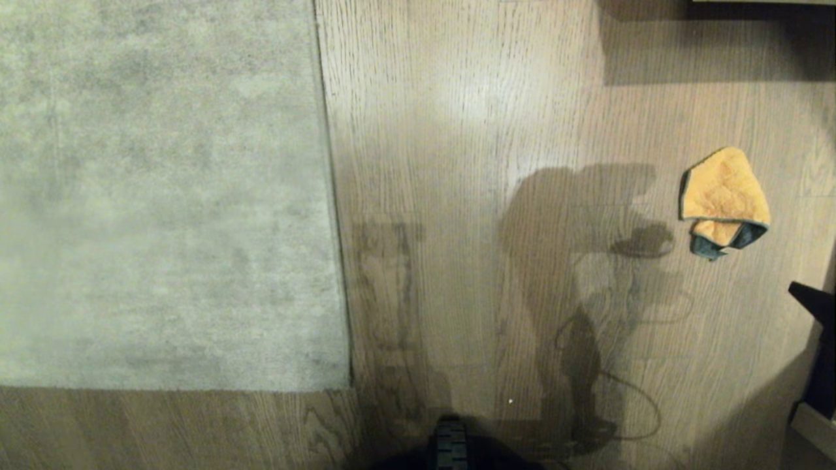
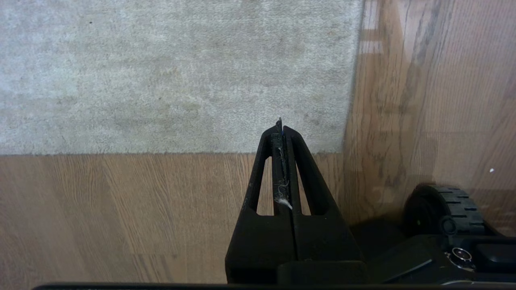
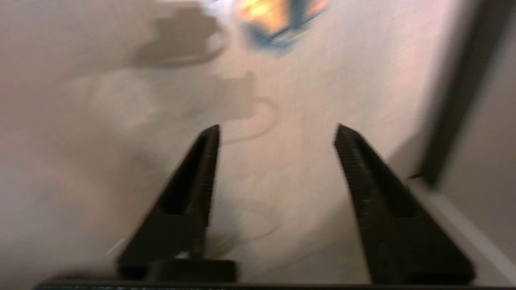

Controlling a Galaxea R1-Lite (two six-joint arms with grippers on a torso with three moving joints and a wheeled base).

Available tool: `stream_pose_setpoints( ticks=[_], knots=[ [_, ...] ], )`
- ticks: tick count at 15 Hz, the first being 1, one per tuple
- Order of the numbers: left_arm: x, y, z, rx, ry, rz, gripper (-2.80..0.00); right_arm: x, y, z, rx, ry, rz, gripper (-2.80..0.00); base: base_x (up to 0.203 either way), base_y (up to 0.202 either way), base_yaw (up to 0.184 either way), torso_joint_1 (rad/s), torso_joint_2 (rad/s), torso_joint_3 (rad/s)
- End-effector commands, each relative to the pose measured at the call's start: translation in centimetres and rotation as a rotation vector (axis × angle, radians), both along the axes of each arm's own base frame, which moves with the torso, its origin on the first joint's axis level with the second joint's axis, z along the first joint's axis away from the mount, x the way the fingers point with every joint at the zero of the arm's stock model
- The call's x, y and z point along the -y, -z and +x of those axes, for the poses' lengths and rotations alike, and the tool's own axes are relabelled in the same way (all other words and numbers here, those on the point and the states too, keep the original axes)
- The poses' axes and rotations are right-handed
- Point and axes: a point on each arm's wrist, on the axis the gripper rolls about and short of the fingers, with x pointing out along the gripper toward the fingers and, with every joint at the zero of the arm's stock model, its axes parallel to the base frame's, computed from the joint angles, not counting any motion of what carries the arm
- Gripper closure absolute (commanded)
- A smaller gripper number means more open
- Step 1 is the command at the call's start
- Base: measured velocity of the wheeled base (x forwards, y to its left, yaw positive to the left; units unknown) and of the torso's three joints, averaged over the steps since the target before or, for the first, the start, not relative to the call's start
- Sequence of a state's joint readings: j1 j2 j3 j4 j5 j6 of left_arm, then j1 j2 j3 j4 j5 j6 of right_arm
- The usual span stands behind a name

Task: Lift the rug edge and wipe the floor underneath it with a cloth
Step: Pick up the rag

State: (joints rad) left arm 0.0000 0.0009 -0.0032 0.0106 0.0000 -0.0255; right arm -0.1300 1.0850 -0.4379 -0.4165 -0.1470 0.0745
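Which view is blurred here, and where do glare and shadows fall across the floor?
Right wrist view: motion blur smears the small orange-tan cloth and the open right gripper. Head view: sharp, with a bright glare patch on the light brown wood-grain floor and the robot's own shadow beside the cloth. Left wrist view: sharp and evenly lit on the pale grey rug edge.

- A room in a home, by the look of it: light brown wood-grain plank floor [image 1: 470,130] with a slight sheen.
- A large pale grey-beige short-pile rug [image 1: 163,196] lies flat from nine to eleven o'clock in the head view, its square corner at seven o'clock.
- A dark furniture edge [image 1: 718,39] casts shadow at one o'clock.
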Motion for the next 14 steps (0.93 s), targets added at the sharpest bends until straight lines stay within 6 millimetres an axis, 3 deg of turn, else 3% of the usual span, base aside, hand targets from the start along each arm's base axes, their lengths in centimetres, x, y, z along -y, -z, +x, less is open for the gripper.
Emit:
stream_pose_setpoints(
  ticks=[1,8,14],
  knots=[
    [0.0,0.0,0.0,-0.001,0.0,-0.001,0.0,2.0,0.7,3.1,-0.072,0.077,-0.006,-2.8,0.0,0.0,0.0,0.0,0.0,0.0],
    [0.0,0.0,0.0,-0.001,0.0,-0.001,0.0,4.7,-1.2,9.8,-0.027,0.072,-0.014,-2.8,0.0,0.0,0.0,0.0,0.0,0.0],
    [0.0,0.0,0.0,-0.001,0.0,-0.002,0.0,5.9,-0.6,13.5,-0.038,0.021,0.031,-2.8,0.0,0.0,0.0,0.0,0.0,0.0]
  ],
)
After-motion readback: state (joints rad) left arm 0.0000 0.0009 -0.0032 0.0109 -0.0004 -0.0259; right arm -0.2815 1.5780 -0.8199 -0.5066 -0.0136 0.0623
